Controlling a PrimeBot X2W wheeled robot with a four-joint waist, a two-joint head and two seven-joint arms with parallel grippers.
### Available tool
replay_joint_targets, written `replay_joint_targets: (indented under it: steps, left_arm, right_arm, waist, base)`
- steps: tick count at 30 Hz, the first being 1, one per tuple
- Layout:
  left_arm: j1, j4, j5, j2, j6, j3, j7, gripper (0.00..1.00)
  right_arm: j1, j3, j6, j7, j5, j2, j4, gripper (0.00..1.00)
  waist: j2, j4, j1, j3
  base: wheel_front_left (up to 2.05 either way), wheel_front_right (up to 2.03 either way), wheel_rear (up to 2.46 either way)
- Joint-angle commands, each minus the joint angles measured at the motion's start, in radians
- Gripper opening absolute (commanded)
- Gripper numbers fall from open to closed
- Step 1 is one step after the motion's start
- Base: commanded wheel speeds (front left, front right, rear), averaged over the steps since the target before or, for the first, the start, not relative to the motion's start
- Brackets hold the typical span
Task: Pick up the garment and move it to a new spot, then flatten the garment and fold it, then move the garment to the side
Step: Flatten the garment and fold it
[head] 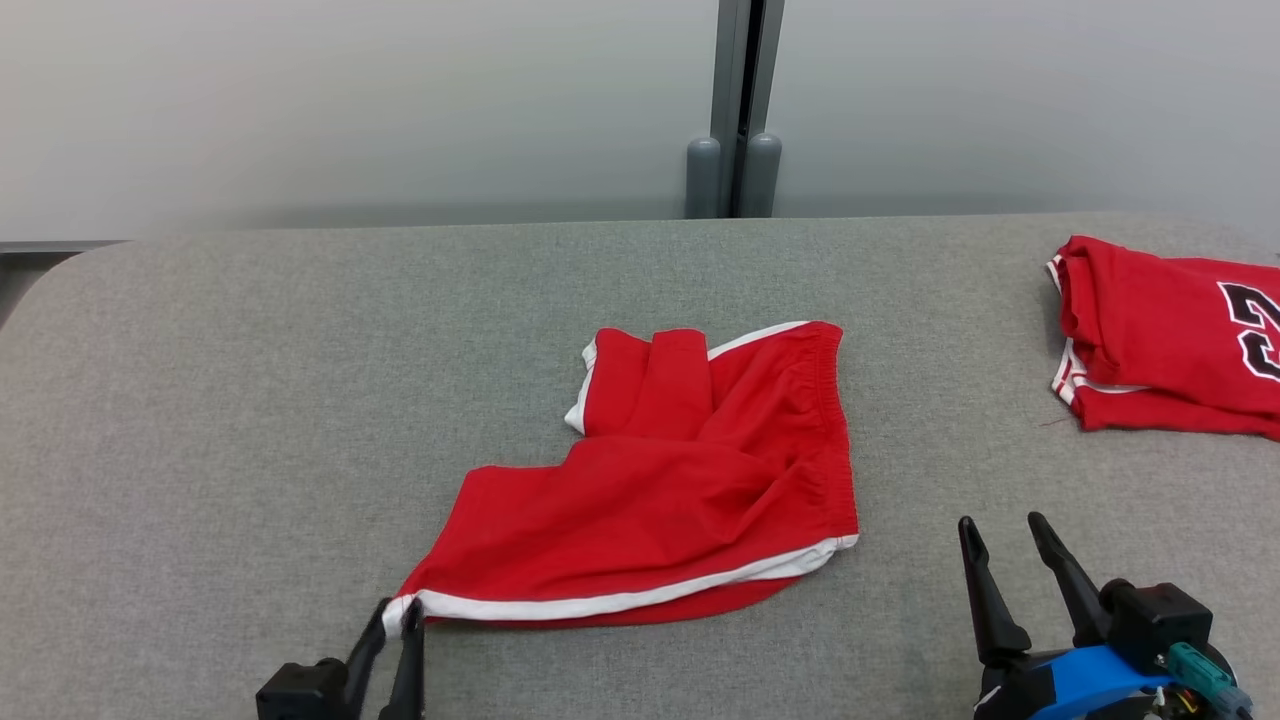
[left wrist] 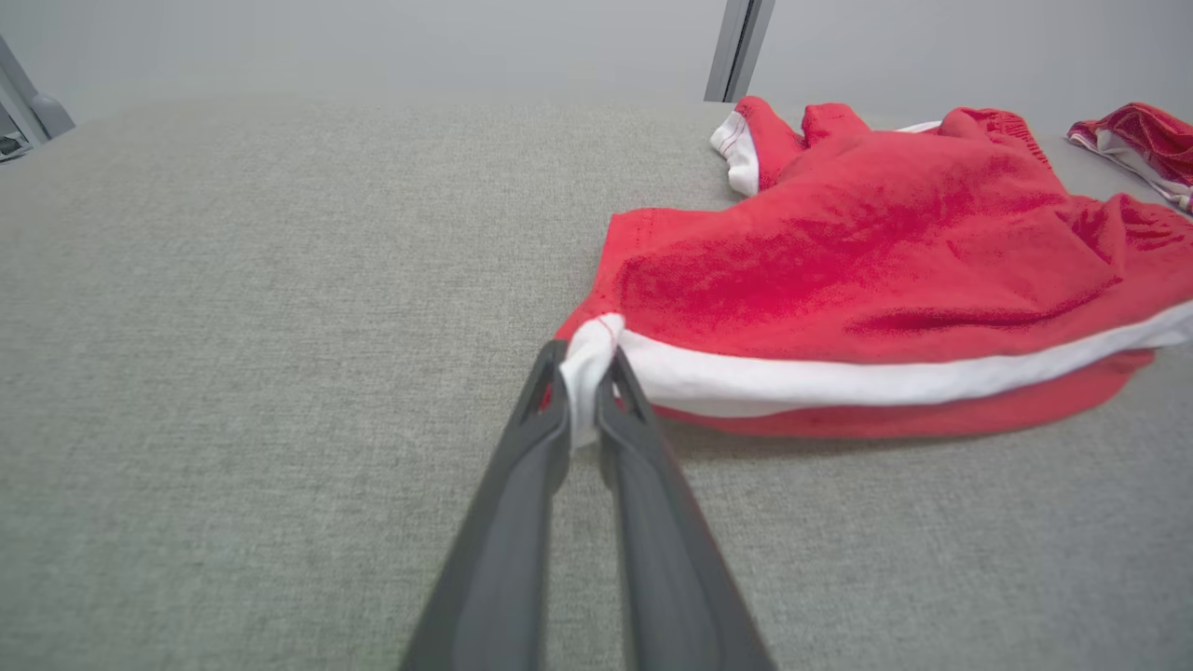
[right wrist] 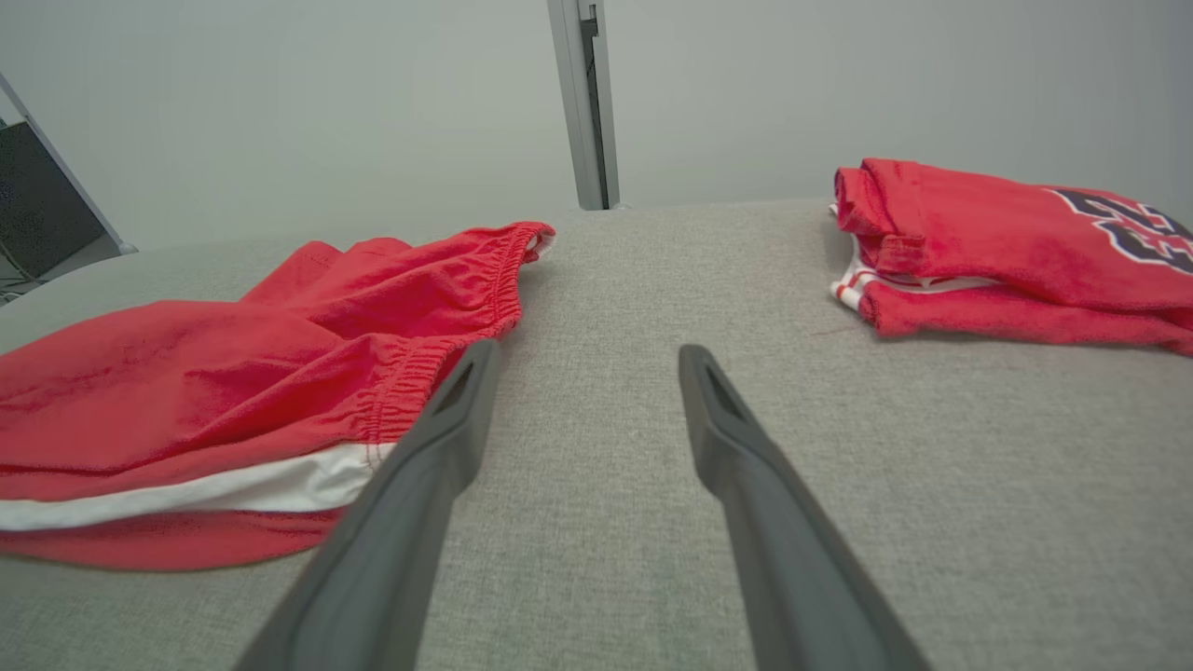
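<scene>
The left claw (head: 398, 610) is pinched narrow on the white-trimmed hem corner of the red shorts (head: 680, 480), at the garment's 7 o'clock in the head view. In the left wrist view, the white trim bunches up between the two tips of the left claw (left wrist: 582, 373). The shorts lie in the middle of the grey worktop (head: 250, 400), with the waistband toward 3 o'clock. The near leg is spread out, while the far leg is doubled over on itself toward 12 o'clock.

This looks like the flattening step, with one corner still between the left claw's tips and the cloth not yet smooth. The left claw is already starting to open, so the next move is probably to let go of the hem corner. Any later pull would need the right side anchored, or the whole garment may simply slide.

The left arm comes in low, its fingers nearly level with the worktop and pointing toward 1 o'clock. The right claw (head: 1000, 520) stands wide and holds nothing, hovering at the shorts' 4 o'clock, just beside the waistband's near corner. Its fingers point toward 12 o'clock, and in its own wrist view the right claw (right wrist: 587, 354) frames bare worktop.

A folded red jersey (head: 1160, 330) lies well apart at 2 o'clock.
</scene>
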Motion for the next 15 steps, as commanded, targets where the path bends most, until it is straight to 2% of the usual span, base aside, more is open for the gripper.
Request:
replay_joint_targets:
  steps: [1, 9, 15]
  left_arm:
    - [0.001, -0.01, -0.004, -0.007, 0.004, 0.012, -0.018, 1.0]
    - [-0.024, -0.042, 0.028, -0.026, 0.025, 0.059, -0.078, 1.0]
    - [-0.006, -0.142, 0.112, -0.035, 0.056, 0.152, -0.08, 1.0]
  right_arm:
    - [0.004, 0.0, 0.0, 0.0, -0.006, -0.002, 0.002, 1.0]
    - [-0.012, -0.003, 0.0, -0.004, 0.002, -0.002, 0.003, 1.0]
    - [-0.011, 0.0, 0.0, -0.007, 0.005, 0.005, -0.005, 1.0]
  waist:
    - [-0.0001, 0.0, 0.0, -0.001]
    - [-0.0001, 0.003, 0.0, -0.02]
    - [-0.0001, 0.006, 0.0, -0.04]
  base:
    - [0.0, 0.0, 0.0]
    - [0.0, 0.0, 0.0]
    - [0.0, 0.0, 0.0]
